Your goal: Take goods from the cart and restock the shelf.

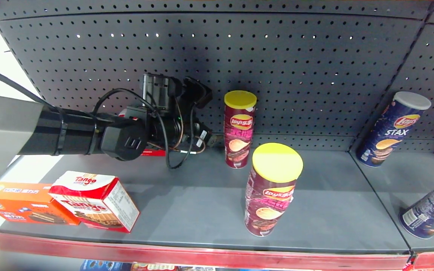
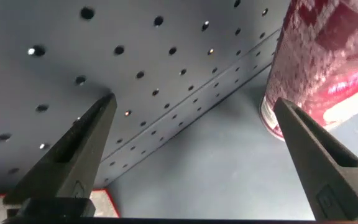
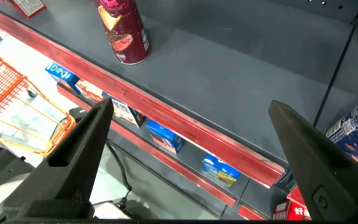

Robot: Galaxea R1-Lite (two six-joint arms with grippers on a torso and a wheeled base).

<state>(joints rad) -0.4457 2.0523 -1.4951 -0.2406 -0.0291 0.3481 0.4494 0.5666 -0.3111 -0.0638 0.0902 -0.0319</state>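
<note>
Two maroon chip cans with yellow lids stand upright on the grey shelf (image 1: 187, 199): one at the back (image 1: 239, 130), one nearer the front (image 1: 271, 192). My left gripper (image 1: 214, 140) is at the back of the shelf, just left of the rear can. In the left wrist view it (image 2: 194, 99) is open with nothing between its fingers, and the rear can (image 2: 328, 56) stands just past one fingertip. My right gripper (image 3: 191, 104) is open and holds nothing, hovering off the shelf's red front edge (image 3: 166, 118). A maroon can (image 3: 123, 31) and the orange wire cart (image 3: 5, 93) lie beyond it.
A red-and-white wafer box (image 1: 96, 201) and an orange box (image 1: 25, 203) sit at the shelf's front left. Blue chip cans (image 1: 392, 130) (image 1: 431, 210) occupy the bay to the right. Pegboard (image 1: 217, 56) backs the shelf. Packaged goods (image 3: 163, 134) fill the shelf below.
</note>
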